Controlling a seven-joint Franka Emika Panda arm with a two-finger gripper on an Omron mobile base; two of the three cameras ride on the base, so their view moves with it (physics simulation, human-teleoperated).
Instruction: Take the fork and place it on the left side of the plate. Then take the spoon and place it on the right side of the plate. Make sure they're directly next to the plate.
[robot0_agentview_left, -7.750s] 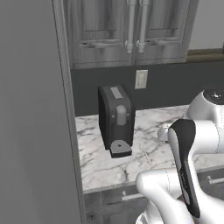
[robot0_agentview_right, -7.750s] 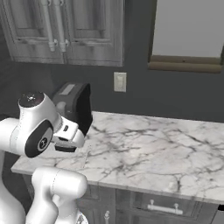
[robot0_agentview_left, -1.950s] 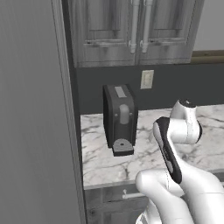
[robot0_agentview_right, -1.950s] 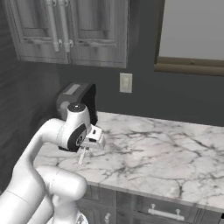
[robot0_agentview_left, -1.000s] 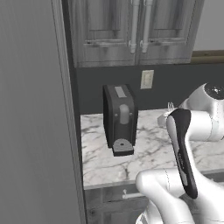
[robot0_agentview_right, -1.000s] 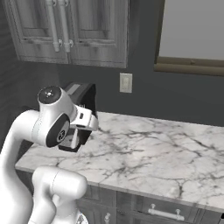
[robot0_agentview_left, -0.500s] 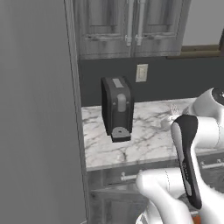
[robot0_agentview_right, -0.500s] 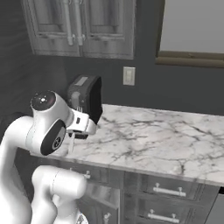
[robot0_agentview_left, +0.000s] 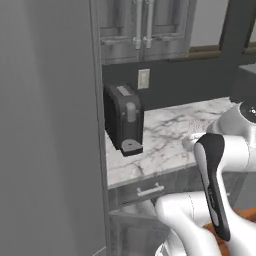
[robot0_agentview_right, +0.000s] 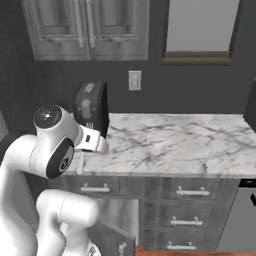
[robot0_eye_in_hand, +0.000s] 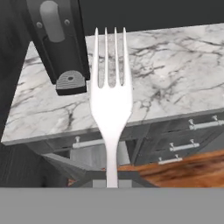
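Fork (robot0_eye_in_hand: 110, 98), slim, pale grey metal, is standing tines-up straight out of the claw (robot0_eye_in_hand: 112, 183), which is pinching its handle end. It is looking light, stiff and slick, so a hold low on the thin handle is likely risking a swivel. Beyond the tines a white marble worktop (robot0_eye_in_hand: 175, 70) is spreading, with a black boxy coffee machine up-left.

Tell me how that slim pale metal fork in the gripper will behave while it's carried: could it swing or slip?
The slim pale metal fork looks rigid: its four tines stand straight, so it probably won't flex. It is held only by its handle's lower end, with the long tined end projecting beyond, so it may pivot if jolted. Its smooth glossy surface hints at slipperiness; carry it gently over the marble counter.
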